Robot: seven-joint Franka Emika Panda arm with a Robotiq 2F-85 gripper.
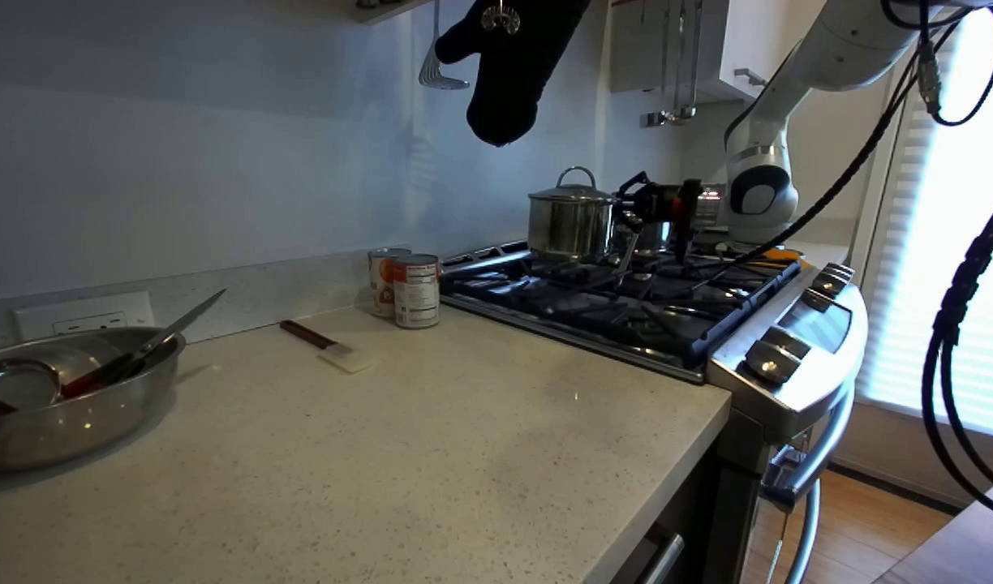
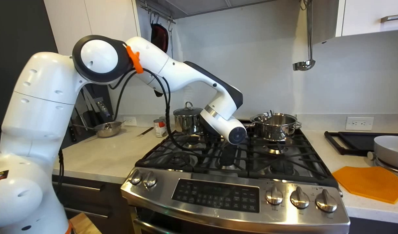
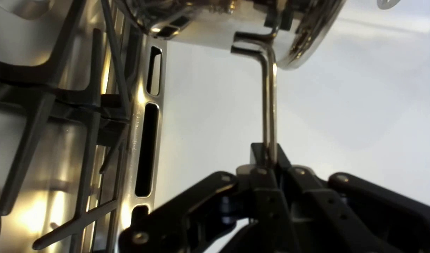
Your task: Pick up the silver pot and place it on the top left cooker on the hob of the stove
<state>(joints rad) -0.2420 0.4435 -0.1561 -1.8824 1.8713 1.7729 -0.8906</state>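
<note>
The silver pot (image 1: 573, 223) has a glass lid with a loop knob. It is upright at the back left of the hob (image 2: 153, 154), as the pot (image 2: 187, 123) also shows. I cannot tell whether its base touches the grate. The top left cooker (image 2: 194, 139) is partly hidden by the pot and arm. My gripper (image 1: 629, 203) is at the pot's side. In the wrist view my gripper (image 3: 269, 156) is shut on a thin metal side handle (image 3: 268, 105) of the pot (image 3: 201, 28). The stove (image 2: 218, 211) is under the arm. The fingers are hidden in an exterior view.
Another steel pot (image 2: 275, 130) with utensils stands at the back right of the hob. Two cans (image 1: 416, 290), a brush (image 1: 322, 341) and a metal bowl (image 1: 99, 434) stand on the counter. An oven mitt (image 1: 505, 81) hangs above. An orange mat (image 2: 369, 183) lies right.
</note>
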